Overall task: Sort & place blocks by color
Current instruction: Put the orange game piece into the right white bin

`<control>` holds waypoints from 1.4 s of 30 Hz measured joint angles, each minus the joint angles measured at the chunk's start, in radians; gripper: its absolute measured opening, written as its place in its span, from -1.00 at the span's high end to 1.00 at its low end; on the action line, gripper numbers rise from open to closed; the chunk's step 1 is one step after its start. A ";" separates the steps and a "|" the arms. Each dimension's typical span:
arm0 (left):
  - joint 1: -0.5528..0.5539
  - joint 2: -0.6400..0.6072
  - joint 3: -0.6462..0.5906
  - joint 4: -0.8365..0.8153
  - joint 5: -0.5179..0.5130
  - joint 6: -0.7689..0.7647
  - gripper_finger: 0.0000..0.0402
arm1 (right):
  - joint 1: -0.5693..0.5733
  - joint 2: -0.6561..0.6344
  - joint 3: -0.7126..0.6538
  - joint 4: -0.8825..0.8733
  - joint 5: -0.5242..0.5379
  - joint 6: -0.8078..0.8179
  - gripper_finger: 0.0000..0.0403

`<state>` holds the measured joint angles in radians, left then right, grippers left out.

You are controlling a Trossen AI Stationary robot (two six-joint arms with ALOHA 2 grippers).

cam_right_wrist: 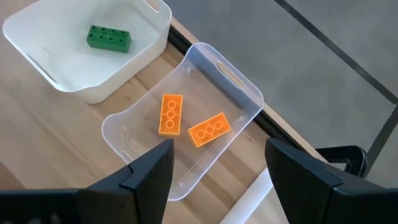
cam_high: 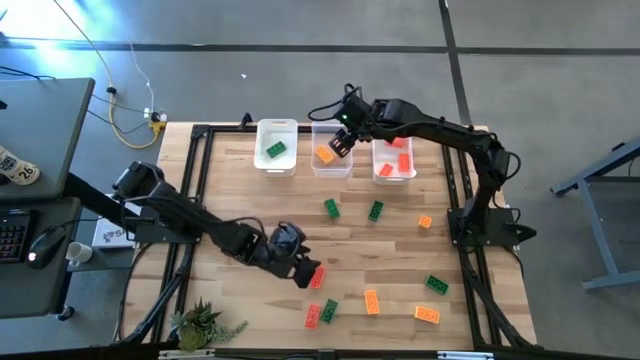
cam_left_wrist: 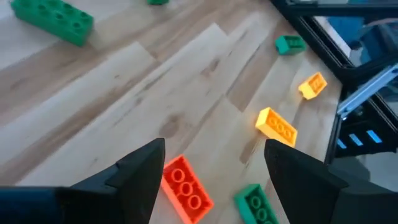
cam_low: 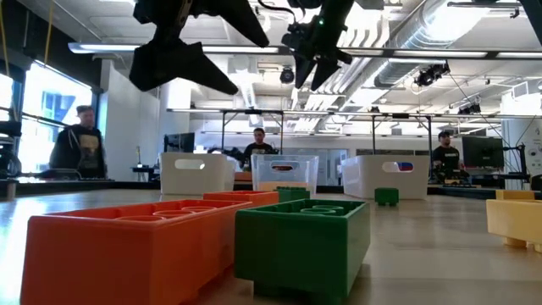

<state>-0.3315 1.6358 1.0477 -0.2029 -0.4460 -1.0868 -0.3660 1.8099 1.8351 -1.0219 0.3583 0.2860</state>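
My right gripper point(cam_high: 340, 141) hangs open and empty over the middle clear bin point(cam_right_wrist: 244, 87), which holds two orange blocks point(cam_right_wrist: 170, 114) point(cam_right_wrist: 209, 130). The white bin beside it point(cam_right_wrist: 149, 38) holds a green block point(cam_right_wrist: 109, 38), and the third bin point(cam_high: 384, 178) holds red blocks point(cam_high: 398, 160). My left gripper point(cam_high: 308, 272) is open near the table's near side. It hovers above a red block point(cam_left_wrist: 186, 190) that lies flat on the wood, and touches nothing. Loose green, orange and red blocks lie flat around it, such as an orange one point(cam_left_wrist: 277, 126) and a green one point(cam_left_wrist: 258, 205).
More loose blocks lie on the table's right half: two green point(cam_high: 331, 208) point(cam_high: 376, 210), orange point(cam_high: 425, 222), green point(cam_high: 437, 285), orange point(cam_high: 371, 301) point(cam_high: 427, 315), and a red and green pair point(cam_high: 312, 316). A small plant point(cam_high: 200, 322) stands at the near left corner. People stand beyond the table point(cam_low: 80, 140).
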 joint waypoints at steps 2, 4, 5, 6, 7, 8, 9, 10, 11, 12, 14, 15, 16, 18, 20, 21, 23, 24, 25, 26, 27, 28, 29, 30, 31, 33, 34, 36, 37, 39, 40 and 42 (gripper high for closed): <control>-0.005 0.025 0.000 0.016 0.000 -0.002 -0.31 | 0.000 0.000 0.000 0.000 0.000 0.002 -0.19; -0.005 0.052 0.000 0.051 -0.002 -0.002 -0.31 | 0.001 0.000 0.000 -0.006 0.000 0.007 -0.19; -0.006 0.063 0.000 0.054 -0.005 -0.001 -0.31 | 0.001 0.000 0.000 -0.012 -0.001 0.013 -0.19; -0.005 0.078 0.000 0.069 -0.007 0.000 -0.31 | 0.001 0.000 0.000 -0.017 0.000 0.022 -0.19; -0.005 0.092 0.000 0.082 -0.007 -0.001 -0.31 | 0.001 0.000 0.000 -0.021 0.000 0.028 -0.19; -0.005 0.106 0.000 0.086 -0.007 -0.002 -0.31 | 0.002 0.000 0.000 -0.028 -0.001 0.030 -0.19; -0.006 0.120 0.000 0.095 -0.007 -0.002 -0.31 | 0.002 0.000 0.000 -0.036 -0.001 0.030 -0.19; -0.009 0.133 0.000 0.105 -0.007 -0.002 -0.31 | 0.002 0.000 0.000 -0.041 -0.001 0.030 -0.19; -0.010 0.148 0.005 0.109 -0.007 -0.002 -0.31 | 0.002 0.000 0.000 -0.045 -0.001 0.032 -0.19; -0.011 0.162 0.013 0.110 -0.005 -0.002 -0.31 | 0.002 0.000 0.000 -0.051 0.000 0.037 -0.19; -0.017 0.197 0.039 0.110 -0.001 0.004 -0.31 | 0.002 0.000 0.000 -0.059 0.003 0.056 -0.19; -0.018 0.214 0.055 0.112 0.003 0.015 -0.31 | 0.002 0.000 0.000 -0.060 0.007 0.059 -0.19; -0.019 0.229 0.067 0.107 0.006 0.025 -0.31 | 0.002 0.000 0.000 -0.061 0.007 0.066 -0.19; -0.023 0.258 0.096 0.096 0.014 0.042 -0.31 | 0.002 0.000 0.000 -0.063 0.007 0.078 -0.19; -0.025 0.285 0.123 0.072 0.014 0.051 -0.31 | 0.006 0.000 0.000 -0.067 0.008 0.080 -0.19; -0.026 0.296 0.134 0.039 0.014 0.052 -0.31 | 0.008 0.000 0.000 -0.067 0.008 0.080 -0.19; -0.026 0.317 0.159 -0.007 0.014 0.049 -0.31 | 0.015 0.000 -0.001 -0.067 0.008 0.080 -0.19; -0.026 0.323 0.167 -0.032 0.014 0.046 -0.31 | 0.020 0.000 -0.001 -0.067 0.008 0.080 -0.19; -0.026 0.328 0.174 -0.051 0.012 0.043 -0.31 | 0.024 0.000 -0.001 -0.067 0.009 0.080 -0.19; -0.027 0.334 0.179 -0.062 0.011 0.040 -0.31 | 0.028 0.000 -0.001 -0.067 0.008 0.080 -0.19; -0.027 0.338 0.183 -0.063 0.011 0.035 -0.31 | 0.032 0.000 -0.001 -0.067 0.008 0.080 -0.19; -0.030 0.339 0.183 -0.065 0.008 0.030 -0.31 | 0.036 0.000 -0.001 -0.067 0.009 0.080 -0.19; -0.031 0.339 0.183 -0.067 0.001 0.026 -0.31 | 0.039 0.000 -0.001 -0.067 0.010 0.080 -0.19; -0.034 0.339 0.184 -0.066 -0.009 0.024 -0.31 | 0.042 0.000 -0.001 -0.067 0.012 0.080 -0.19; -0.036 0.339 0.184 -0.067 -0.018 0.024 -0.31 | 0.043 0.000 -0.001 -0.067 0.012 0.080 -0.19; -0.042 0.339 0.183 -0.071 -0.031 0.023 -0.31 | 0.043 0.000 -0.001 -0.067 0.012 0.080 -0.19; -0.044 0.339 0.184 -0.071 -0.036 0.019 -0.31 | 0.044 0.000 -0.001 -0.067 0.012 0.080 -0.19; -0.049 0.339 0.183 -0.071 -0.038 0.016 -0.31 | 0.044 0.000 -0.001 -0.067 0.013 0.080 -0.19; -0.050 0.339 0.183 -0.072 -0.038 0.016 -0.31 | 0.045 0.000 -0.001 -0.066 0.013 0.080 -0.19; -0.051 0.339 0.183 -0.073 -0.038 0.015 -0.31 | 0.044 0.000 -0.001 -0.067 0.013 0.080 -0.19; -0.052 0.339 0.184 -0.074 -0.039 0.015 -0.31 | 0.044 0.000 -0.001 -0.067 0.013 0.080 -0.19; -0.055 0.339 0.183 -0.084 -0.050 0.015 -0.31 | 0.045 0.000 -0.001 -0.067 0.013 0.080 -0.19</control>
<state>-0.3868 1.9751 1.2312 -0.2867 -0.4964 -1.0714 -0.3214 1.8103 1.8339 -1.0885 0.3710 0.3664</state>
